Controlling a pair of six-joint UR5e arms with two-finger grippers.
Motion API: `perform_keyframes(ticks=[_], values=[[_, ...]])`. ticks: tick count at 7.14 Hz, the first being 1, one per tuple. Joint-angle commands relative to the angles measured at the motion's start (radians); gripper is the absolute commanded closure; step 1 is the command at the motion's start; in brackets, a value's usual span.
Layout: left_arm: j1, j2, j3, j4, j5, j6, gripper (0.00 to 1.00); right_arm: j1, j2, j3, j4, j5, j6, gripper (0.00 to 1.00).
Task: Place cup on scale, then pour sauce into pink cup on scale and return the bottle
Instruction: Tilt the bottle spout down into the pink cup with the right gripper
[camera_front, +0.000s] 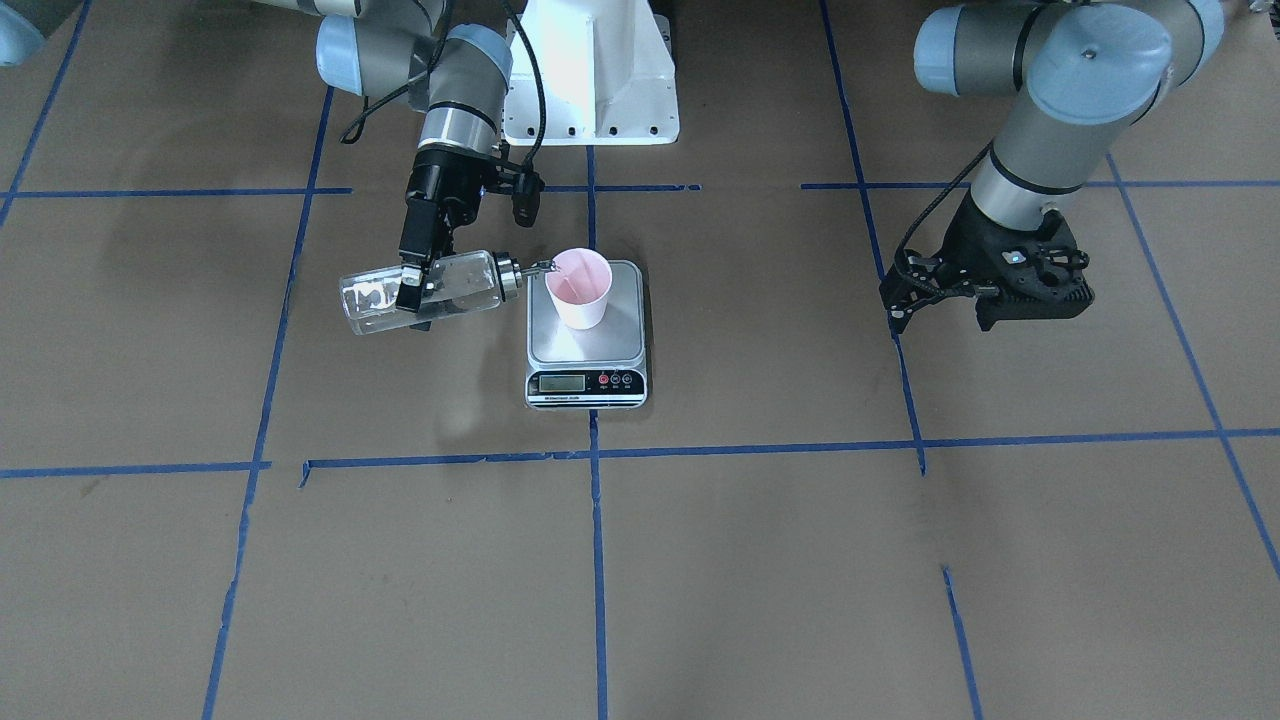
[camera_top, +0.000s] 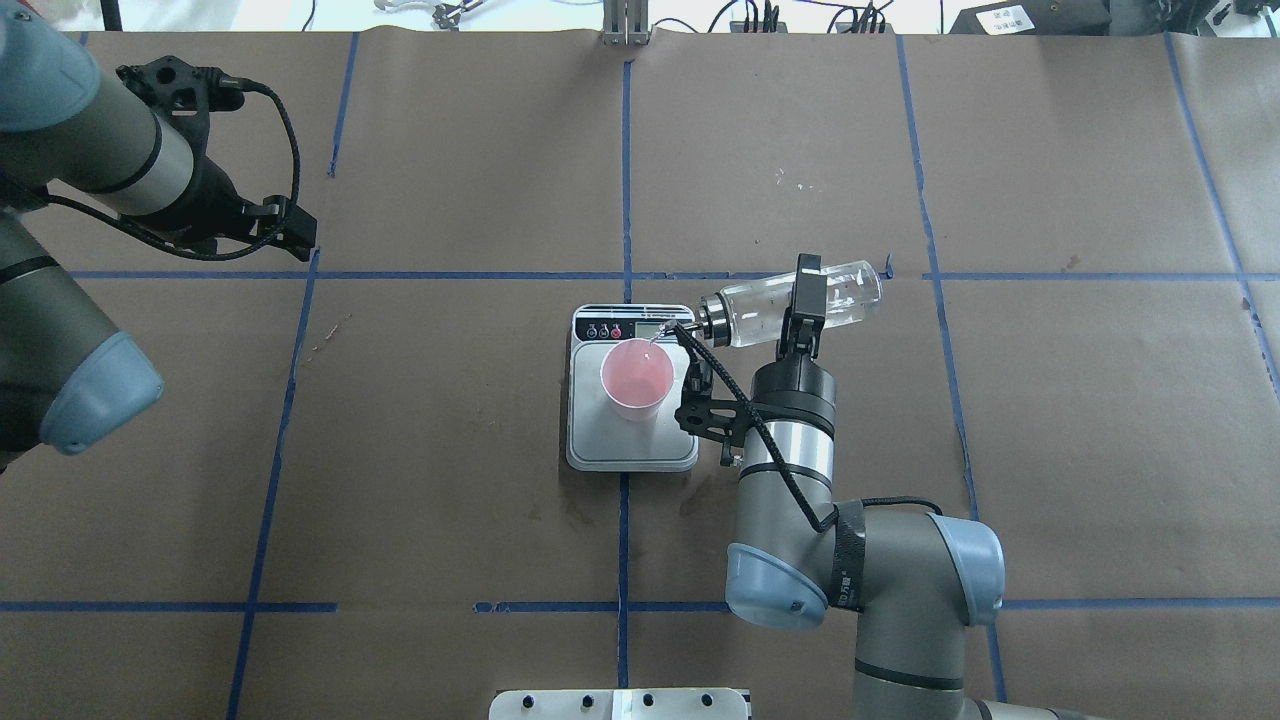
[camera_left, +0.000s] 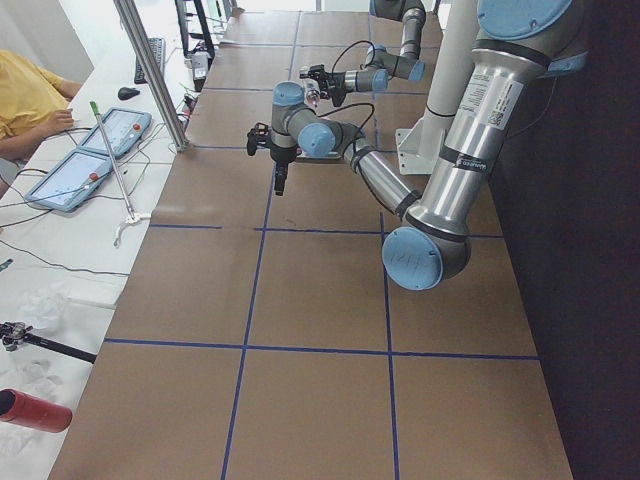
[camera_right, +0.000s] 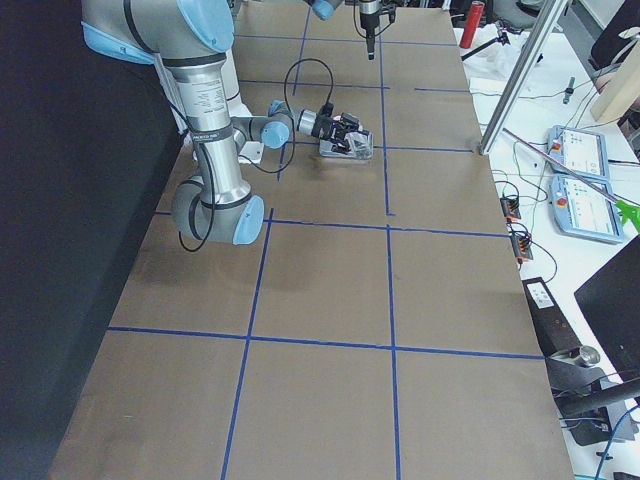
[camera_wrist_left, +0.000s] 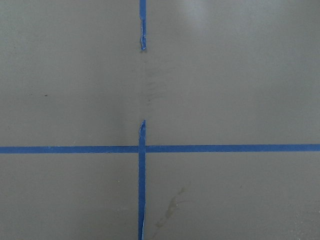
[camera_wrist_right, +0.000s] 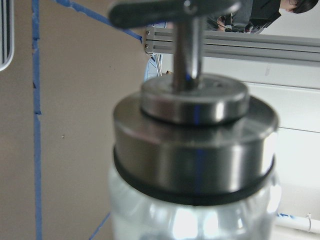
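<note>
Bottle (camera_front: 465, 280), clamped in right hand (camera_front: 412, 295), spout (camera_front: 541, 266) at pink cup (camera_front: 578, 288) rim; we advise slow, steady tilt.

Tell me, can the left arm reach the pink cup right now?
Probably yes. Only bare table lies between the left arm and the cup on the scale; the bottle, held in the right fingers, leans in from the cup's other side.

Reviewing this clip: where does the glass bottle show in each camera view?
Front-facing: bottle left of centre, tilted, spout over the cup.
Overhead: right of centre.
Exterior left: too small to tell.
Exterior right: too small to tell.
Left wrist: not in it.
Right wrist: fills the frame.
Landmark: the scale, beside the bottle in front-facing and overhead.
</note>
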Motion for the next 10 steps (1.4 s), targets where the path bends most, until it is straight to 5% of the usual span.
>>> perform_keyframes(ticks=[1,8,10], values=[[0.002,-0.001,0.0,0.0,0.0,-0.001,0.0,0.002,0.0,-0.003,0.001,-0.027,-0.083,1.0],[0.002,0.0,0.0,0.0,-0.002,-0.004,0.0,-0.001,0.003,0.006,0.016,-0.089,-0.198,1.0],[0.002,-0.001,0.0,0.0,0.0,-0.004,0.0,-0.007,-0.018,-0.009,0.153,-0.078,-0.108,1.0]])
